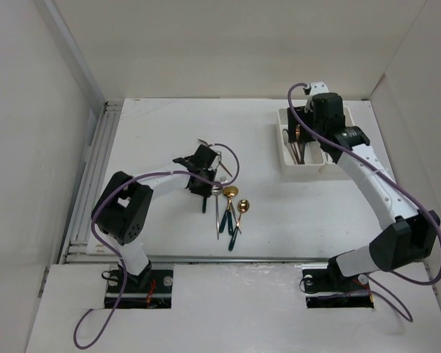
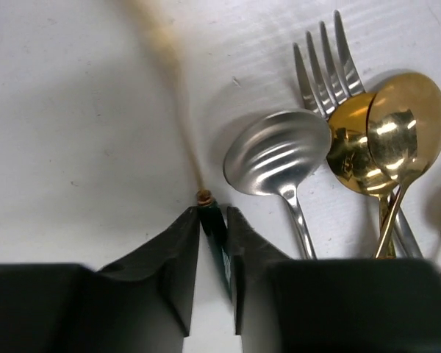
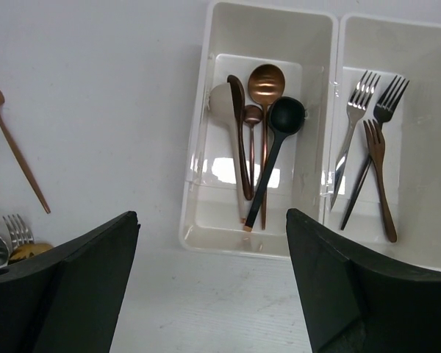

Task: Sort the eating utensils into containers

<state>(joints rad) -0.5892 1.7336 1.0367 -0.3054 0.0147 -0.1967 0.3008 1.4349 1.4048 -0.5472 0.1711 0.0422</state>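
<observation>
Left gripper: closed on the green-handled utensil, near the centre of the overhead frame; tan upper part blurred, running to the upper left of the wrist frame.
Right gripper: jaws wide apart, nothing between them, over the near edge of the tray.
White two-compartment tray: upper right of the overhead frame, on the white table.
Left compartment: cream spoon, copper spoon, small copper spoon and black spoon, bowls toward the top.
Right compartment: silver fork, black fork and brown fork, tines toward the top.
Loose utensils: on the table just right of the left gripper, among them a silver spoon, a second silver fork and two overlapping gold spoons.
Copper utensil: alone on the table, upper left of the right wrist frame.
</observation>
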